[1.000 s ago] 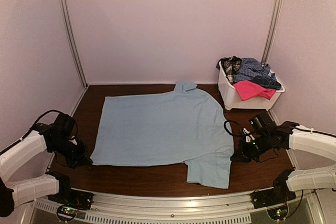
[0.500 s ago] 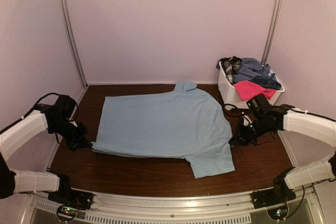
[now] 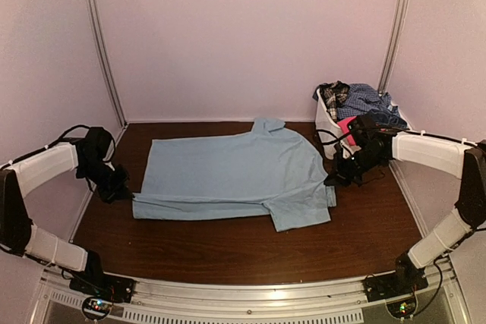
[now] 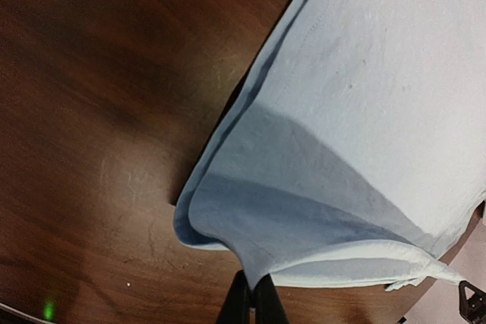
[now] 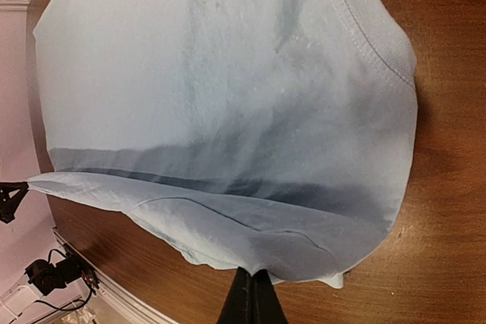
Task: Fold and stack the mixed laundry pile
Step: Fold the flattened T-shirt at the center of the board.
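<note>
A light blue T-shirt (image 3: 235,176) lies spread across the brown table, its near edge lifted and carried toward the back. My left gripper (image 3: 125,196) is shut on the shirt's near-left corner (image 4: 262,263), the fabric pinched between its black fingers (image 4: 239,305). At the right side, my right gripper (image 3: 334,181) is shut on the shirt's near-right edge (image 5: 304,252), close to the sleeve. The rest of the mixed laundry pile (image 3: 361,108) fills the white basket: blue check shirt, plaid piece, a pink piece (image 3: 348,123) and dark navy pieces.
The white basket (image 3: 328,136) stands at the back right, just behind my right arm. Pale walls close off the back and both sides. Bare brown tabletop (image 3: 228,252) lies between the shirt and the metal rail at the near edge.
Both grippers have moved away from the near edge toward the back, dragging the shirt's front edge over itself. The lower sleeve has shifted back and now lies partly folded.
</note>
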